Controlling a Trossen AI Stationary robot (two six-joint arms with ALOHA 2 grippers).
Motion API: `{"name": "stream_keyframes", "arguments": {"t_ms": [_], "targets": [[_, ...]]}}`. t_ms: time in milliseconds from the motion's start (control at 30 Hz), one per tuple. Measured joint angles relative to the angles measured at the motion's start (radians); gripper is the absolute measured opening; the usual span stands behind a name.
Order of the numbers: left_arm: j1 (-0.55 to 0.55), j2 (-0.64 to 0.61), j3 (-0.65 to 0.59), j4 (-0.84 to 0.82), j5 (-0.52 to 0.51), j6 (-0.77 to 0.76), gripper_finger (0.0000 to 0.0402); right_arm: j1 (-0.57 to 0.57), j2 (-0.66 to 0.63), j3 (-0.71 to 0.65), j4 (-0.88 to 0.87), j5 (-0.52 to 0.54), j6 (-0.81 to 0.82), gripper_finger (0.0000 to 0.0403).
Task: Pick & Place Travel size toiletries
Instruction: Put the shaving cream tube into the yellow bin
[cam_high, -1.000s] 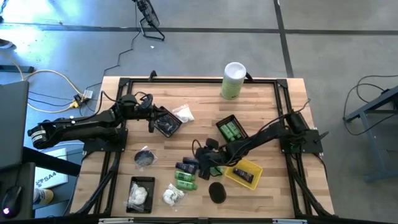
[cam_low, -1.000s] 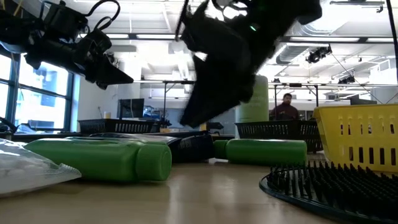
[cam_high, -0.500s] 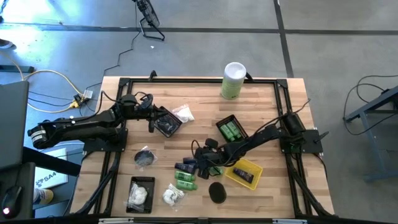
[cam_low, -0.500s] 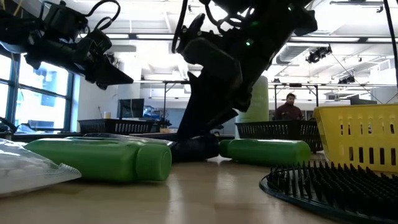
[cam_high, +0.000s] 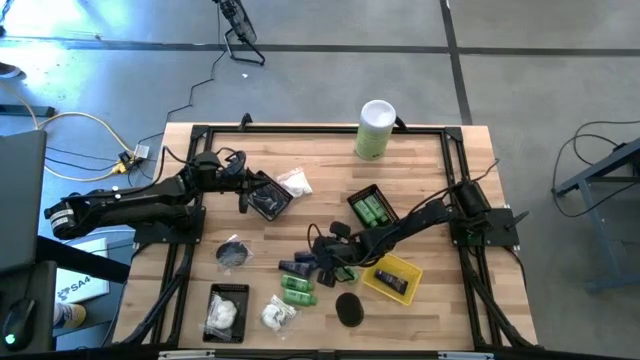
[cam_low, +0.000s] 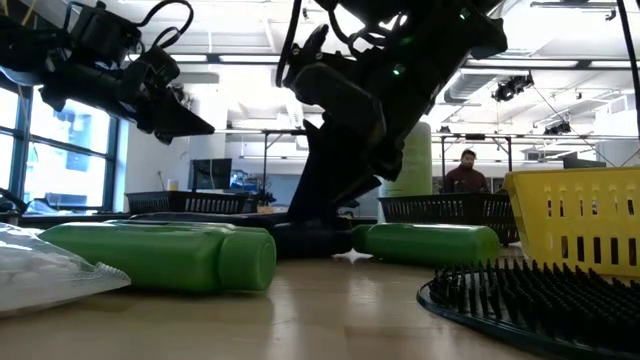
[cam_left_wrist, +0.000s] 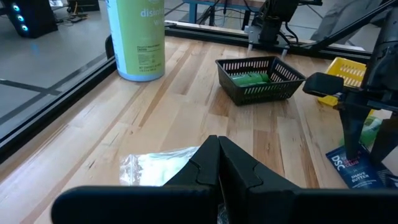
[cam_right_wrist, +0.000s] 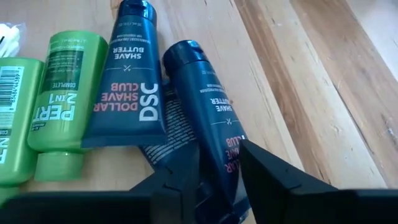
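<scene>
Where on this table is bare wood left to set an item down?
Bare wood lies left of the white-and-green canister along the far edge, and between the black basket of green bottles and the right rail. Crowded: the front middle, where the right gripper closes around a navy tube beside green bottles.

The high view shows five green bottles (cam_high: 298, 285), three on the table (cam_high: 420, 160) and two in a black basket (cam_high: 352, 200). There are three black baskets, one yellow basket (cam_high: 392, 280), two black round discs (cam_high: 233, 252), three white packets (cam_high: 295, 182) and one canister (cam_high: 375, 128). The right wrist view shows three navy tubes (cam_right_wrist: 124, 81).
</scene>
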Motion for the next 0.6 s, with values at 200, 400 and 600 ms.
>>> {"name": "stream_keyframes", "arguments": {"t_ms": [200, 400, 600], "targets": [[0.000, 0.000, 0.000, 0.000, 0.000, 0.000, 0.0000, 0.000, 0.000, 0.000, 0.001, 0.023, 0.000, 0.0045], [0.000, 0.000, 0.000, 0.000, 0.000, 0.000, 0.0000, 0.000, 0.001, 0.000, 0.020, 0.036, 0.000, 0.0008], [0.000, 0.000, 0.000, 0.000, 0.000, 0.000, 0.0000, 0.000, 0.002, -0.001, 0.050, 0.054, 0.002, 0.0005]]}}
